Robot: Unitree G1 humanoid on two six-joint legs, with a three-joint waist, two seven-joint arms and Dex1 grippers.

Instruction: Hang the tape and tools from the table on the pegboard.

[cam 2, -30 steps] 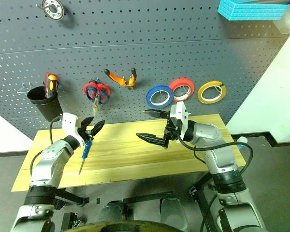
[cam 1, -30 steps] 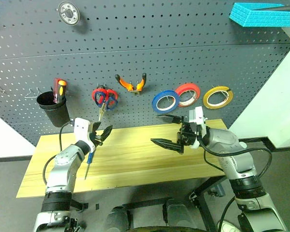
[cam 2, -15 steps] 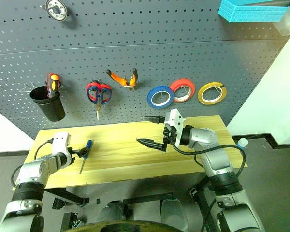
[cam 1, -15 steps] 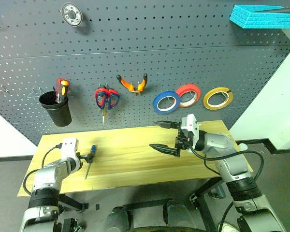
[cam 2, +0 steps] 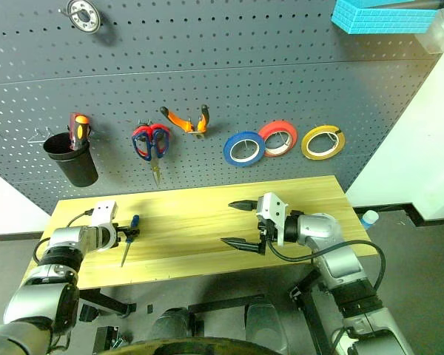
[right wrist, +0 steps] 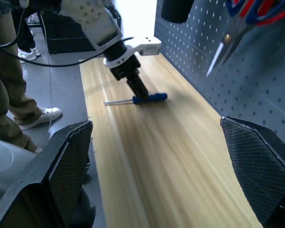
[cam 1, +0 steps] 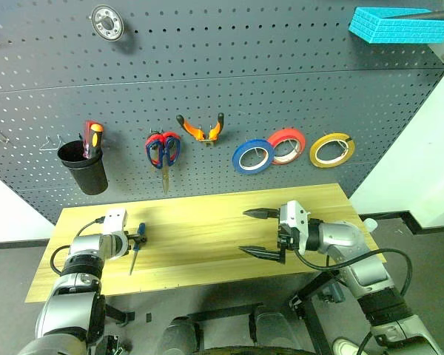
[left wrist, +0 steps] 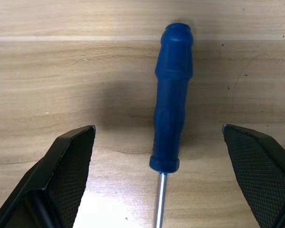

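The blue-handled screwdriver lies flat on the table near its left end, also seen as the screwdriver. My left gripper is low over it and open, one finger on each side of the handle with a gap to both. Over the table's right half my right gripper is open and holds nothing. On the pegboard hang the yellow tape and the orange-handled pliers.
Also on the pegboard are a blue roll, a red roll, red-handled scissors and a black cup holding a red-and-orange screwdriver. A blue block sits top right. A person's legs stand beyond the table's left end.
My left gripper has come down from above the table to the blue screwdriver and its fingers have spread. My right gripper has sunk a little. The screwdriver has stayed put.
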